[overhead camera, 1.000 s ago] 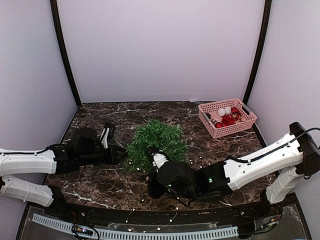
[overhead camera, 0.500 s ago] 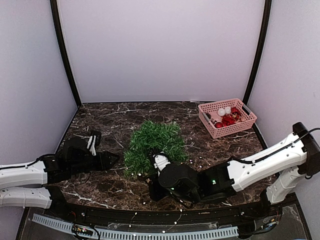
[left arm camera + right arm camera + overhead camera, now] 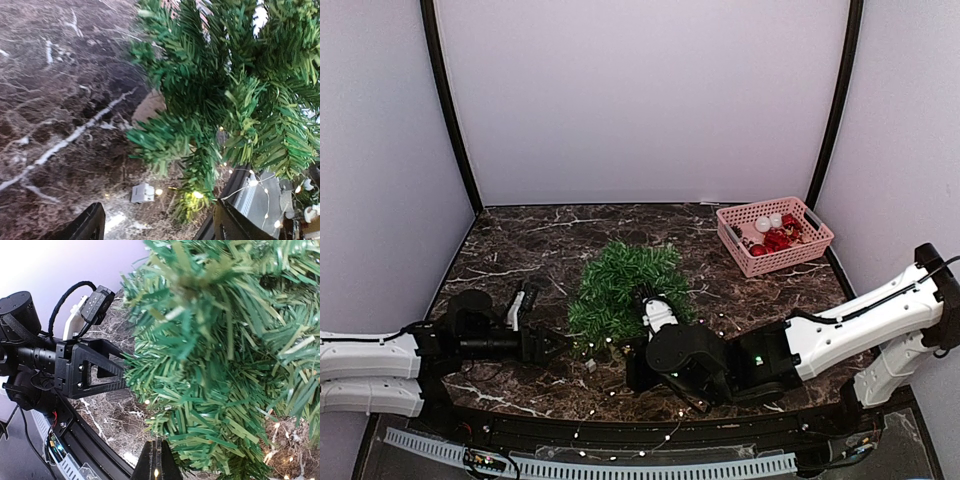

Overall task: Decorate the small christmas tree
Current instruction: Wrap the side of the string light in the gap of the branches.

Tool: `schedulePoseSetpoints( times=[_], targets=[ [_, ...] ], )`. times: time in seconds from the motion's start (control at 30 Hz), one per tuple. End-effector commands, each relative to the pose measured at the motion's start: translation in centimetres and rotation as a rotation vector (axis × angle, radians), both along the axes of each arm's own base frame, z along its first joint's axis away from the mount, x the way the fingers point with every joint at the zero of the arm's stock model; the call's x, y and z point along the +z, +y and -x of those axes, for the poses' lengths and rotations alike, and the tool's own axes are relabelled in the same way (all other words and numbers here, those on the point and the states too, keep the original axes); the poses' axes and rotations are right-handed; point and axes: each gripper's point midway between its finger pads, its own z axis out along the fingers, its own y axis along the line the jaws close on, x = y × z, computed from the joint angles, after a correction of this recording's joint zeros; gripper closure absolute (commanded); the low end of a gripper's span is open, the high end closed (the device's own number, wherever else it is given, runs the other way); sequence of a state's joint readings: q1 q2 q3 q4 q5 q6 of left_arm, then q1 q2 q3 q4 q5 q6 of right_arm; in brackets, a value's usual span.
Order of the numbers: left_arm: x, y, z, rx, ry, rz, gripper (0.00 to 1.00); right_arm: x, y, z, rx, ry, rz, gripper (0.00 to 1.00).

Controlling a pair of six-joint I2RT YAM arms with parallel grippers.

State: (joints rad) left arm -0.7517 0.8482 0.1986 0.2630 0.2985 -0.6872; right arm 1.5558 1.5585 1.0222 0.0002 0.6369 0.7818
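Pink basket point(image 3: 792, 258) holds red ornaments point(image 3: 778, 240); it sits far right on marble table point(image 3: 530, 240).

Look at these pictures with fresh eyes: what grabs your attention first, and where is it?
The small christmas tree stands out first, a bushy green clump in the middle of the dark marble table. Next comes the pink basket of red and white ornaments at the far right corner. At the tree's near side sit the left gripper, open, and the right gripper, shut.

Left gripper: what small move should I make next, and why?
Probably ease the left gripper forward and close on the light string at the foot of the tree: its jaws stand open and empty, and the string lies on the table just ahead.
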Motion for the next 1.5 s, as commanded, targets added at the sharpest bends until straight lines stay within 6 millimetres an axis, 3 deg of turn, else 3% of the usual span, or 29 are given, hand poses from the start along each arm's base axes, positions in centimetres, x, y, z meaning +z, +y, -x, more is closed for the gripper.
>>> schedulePoseSetpoints(
  times=[0.0, 0.13, 0.33, 0.43, 0.63, 0.97, 1.37, 1.47],
  targets=[
    [1.3, -2.2, 1.3, -0.149, -0.002, 0.077, 0.21, 1.3, -1.0, -0.3, -0.045, -0.009, -0.053, 1.0],
    [0.6, -2.9, 1.3, -0.183, 0.028, 0.055, 0.27, 1.7, -1.2, -0.4, -0.056, -0.019, -0.06, 1.0],
    [0.2, -2.9, 1.2, -0.178, 0.04, 0.051, 0.58, 1.7, -1.4, -0.3, -0.062, -0.02, -0.069, 1.0],
    [0.5, -2.9, 1.3, -0.176, 0.035, 0.071, 0.62, 1.7, -1.4, -0.3, -0.059, -0.019, -0.069, 1.0],
    [0.8, -3.2, 1.8, -0.21, 0.039, 0.089, 0.63, 1.8, -1.3, -0.2, -0.056, -0.026, -0.069, 1.0],
    [1.0, -3.3, 2.1, -0.227, 0.039, 0.096, 1.0, 2.5, -2.3, -0.8, -0.125, -0.047, -0.079, 1.0],
    [0.7, -2.3, 1.6, -0.15, 0.044, 0.084, 1.0, 4.8, -4.9, -0.4, -0.199, -0.088, -0.145, 1.0],
    [0.7, -2.1, 1.3, -0.129, 0.04, 0.082, 1.0, 4.1, -5.2, 0.1, -0.186, -0.093, -0.107, 1.0]
  ],
)
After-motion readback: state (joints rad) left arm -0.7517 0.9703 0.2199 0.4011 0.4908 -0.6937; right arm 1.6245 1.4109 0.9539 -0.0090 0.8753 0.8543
